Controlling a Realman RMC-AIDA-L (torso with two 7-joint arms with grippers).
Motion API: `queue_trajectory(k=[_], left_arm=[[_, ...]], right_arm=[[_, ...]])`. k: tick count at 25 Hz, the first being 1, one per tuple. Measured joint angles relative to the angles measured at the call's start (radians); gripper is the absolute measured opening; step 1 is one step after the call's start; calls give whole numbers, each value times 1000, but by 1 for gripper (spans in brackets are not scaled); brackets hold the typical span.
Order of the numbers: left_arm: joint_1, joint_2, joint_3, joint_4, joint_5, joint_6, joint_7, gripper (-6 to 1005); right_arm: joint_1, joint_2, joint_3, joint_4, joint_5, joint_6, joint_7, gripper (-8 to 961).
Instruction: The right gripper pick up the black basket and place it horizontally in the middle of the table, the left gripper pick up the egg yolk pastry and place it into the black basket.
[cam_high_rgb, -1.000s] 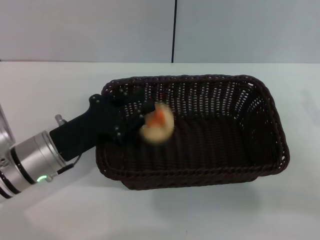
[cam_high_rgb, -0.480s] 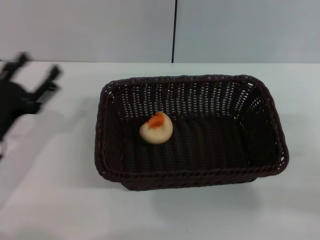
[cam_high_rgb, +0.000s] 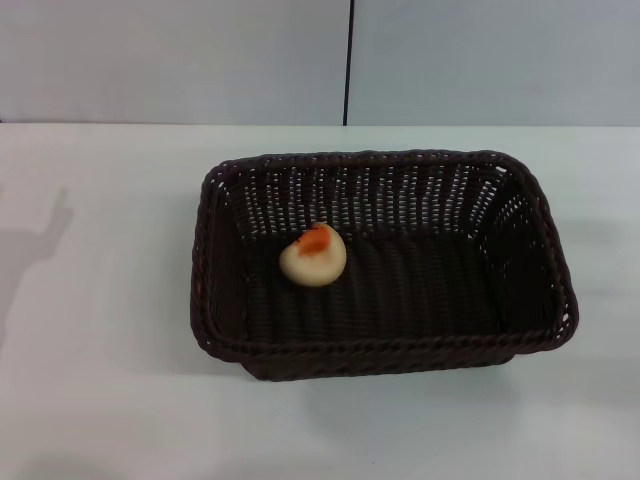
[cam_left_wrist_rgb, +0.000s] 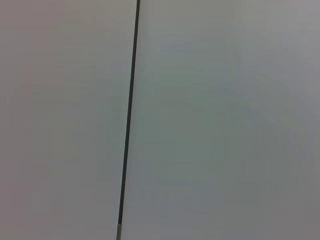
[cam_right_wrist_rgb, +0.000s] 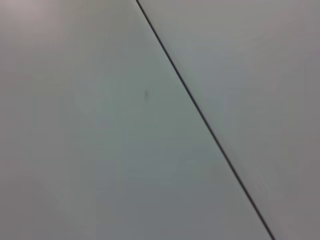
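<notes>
White flat tabletop (cam_high_rgb: 100, 400) lies before you; on it sits the dark woven wicker basket (cam_high_rgb: 380, 345), holding the small cream egg yolk pastry (cam_high_rgb: 313, 256) left of centre. Neither gripper appears, so you cannot tell their fingers.

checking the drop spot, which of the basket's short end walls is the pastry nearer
The robot's left end wall of the black basket: the egg yolk pastry lies close to it, far from the right end wall.

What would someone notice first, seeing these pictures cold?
A big black basket sits in the middle of the white table, long side running across the head view. Inside it, on the robot's left half of the floor, lies one small egg yolk pastry, touched by nothing. Neither hand is in view.
</notes>
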Motion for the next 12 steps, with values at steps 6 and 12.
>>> queue_trajectory(k=[6, 12], left_arm=[[-6, -1, -4, -9, 3, -12, 0, 832], [1, -3, -9, -43, 1, -54, 1, 832]], right_arm=[[10, -4, -10, -1, -7, 5, -29, 759], [1, -3, -4, 1, -8, 3, -118, 759]])
